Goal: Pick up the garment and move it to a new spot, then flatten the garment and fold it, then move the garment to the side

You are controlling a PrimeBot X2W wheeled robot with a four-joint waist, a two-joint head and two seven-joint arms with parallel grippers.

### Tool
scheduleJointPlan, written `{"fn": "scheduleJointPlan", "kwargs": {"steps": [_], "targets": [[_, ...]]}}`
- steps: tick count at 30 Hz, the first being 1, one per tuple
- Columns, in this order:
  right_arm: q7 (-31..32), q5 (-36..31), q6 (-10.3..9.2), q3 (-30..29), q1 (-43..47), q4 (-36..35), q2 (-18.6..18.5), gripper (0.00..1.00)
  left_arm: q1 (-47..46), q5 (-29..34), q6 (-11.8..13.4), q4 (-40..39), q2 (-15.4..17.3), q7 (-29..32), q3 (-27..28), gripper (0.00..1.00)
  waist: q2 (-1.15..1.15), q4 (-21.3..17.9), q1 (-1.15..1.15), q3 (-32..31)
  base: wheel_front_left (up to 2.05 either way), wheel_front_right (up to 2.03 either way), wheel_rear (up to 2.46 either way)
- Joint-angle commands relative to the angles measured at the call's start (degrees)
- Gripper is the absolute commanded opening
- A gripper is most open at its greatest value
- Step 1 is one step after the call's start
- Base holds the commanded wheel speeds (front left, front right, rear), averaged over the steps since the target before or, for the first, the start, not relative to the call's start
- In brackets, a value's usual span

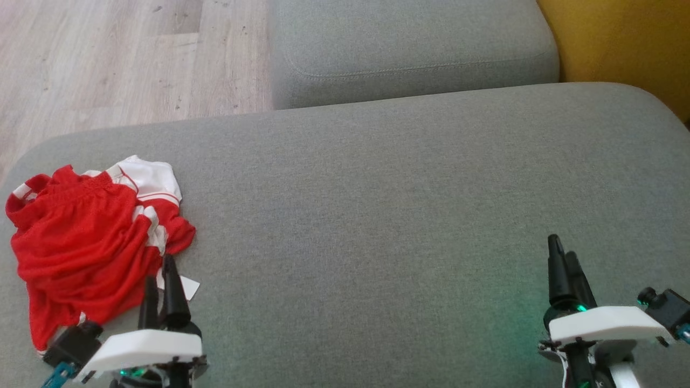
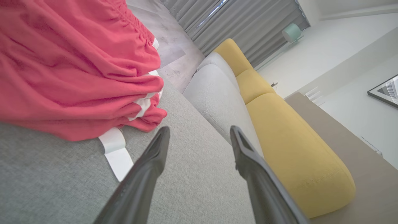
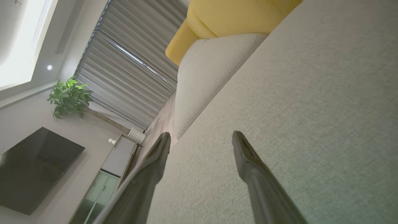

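Observation:
The garment [image 1: 89, 242] is a crumpled red piece with white panels and stripes, lying at the left end of the grey sofa seat [image 1: 377, 215]. A white label sticks out from its near edge. My left gripper [image 1: 160, 269] hovers just at the garment's near right edge, open, with nothing between its fingers. In the left wrist view the garment [image 2: 71, 65] lies up and left of the left gripper [image 2: 199, 133], its label close to the left finger. My right gripper [image 1: 559, 250] is open over bare cushion at the lower right; the right gripper [image 3: 202, 137] holds nothing.
A second grey cushion [image 1: 409, 48] sits behind the seat, with a yellow cushion [image 1: 620, 37] at the far right. Wooden floor [image 1: 124, 59] lies beyond the seat's far left edge. The wide grey seat stretches between the two grippers.

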Motion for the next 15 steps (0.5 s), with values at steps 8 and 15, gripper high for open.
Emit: {"fn": "scheduleJointPlan", "kwargs": {"steps": [8, 15], "targets": [[-2.11, -7.86, 0.25, 2.0, -1.45, -2.42, -0.41, 1.0, -0.71, 6.27, 0.79, -2.42, 0.47, -1.98, -0.6, 1.0, 0.0, -0.11, 0.0, -0.5, 0.0, 0.0, 0.0], [-3.29, -13.22, 0.27, 2.91, -0.87, -2.58, -0.44, 1.0, -0.4, 11.28, 1.24, -2.87, 0.49, -3.17, -1.62, 1.0, 0.0, -0.14, 0.0, -0.95, 0.0, 0.0, 0.0]]}}
